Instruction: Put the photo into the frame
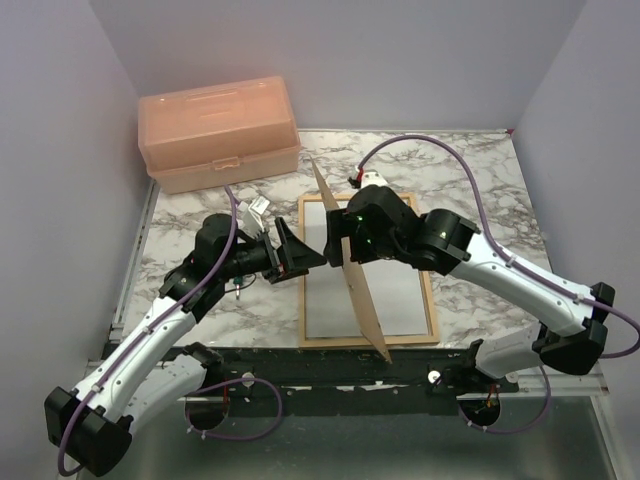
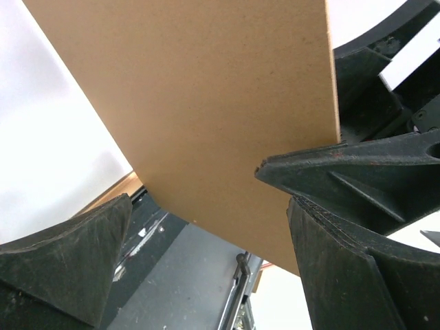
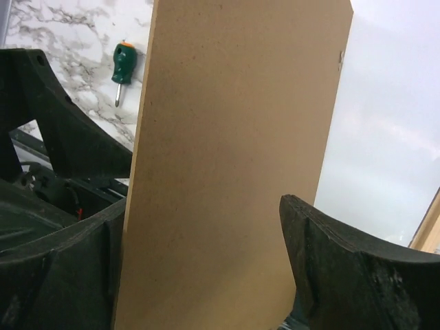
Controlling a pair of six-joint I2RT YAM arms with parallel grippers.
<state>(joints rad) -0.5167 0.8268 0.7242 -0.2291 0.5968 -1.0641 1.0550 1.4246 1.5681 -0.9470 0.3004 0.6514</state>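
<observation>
The photo (image 1: 400, 290) lies white side up inside the frame (image 1: 320, 344) on the table. A brown board (image 1: 367, 310) stands tilted on edge over it. The left claw (image 2: 210, 203) and the right claw (image 3: 206, 199) both gape wide.

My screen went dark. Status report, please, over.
Left gripper open, right gripper open. Frame flat, white sheet inside. Brown board on edge over it, between the right gripper's fingers.

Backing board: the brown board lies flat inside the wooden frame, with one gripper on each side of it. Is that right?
Not quite. The backing board does not lie flat: the top external view shows it standing on edge, leaning, over the frame. Nor is there one gripper on each side: the right gripper's fingers are on either side of it.
</observation>
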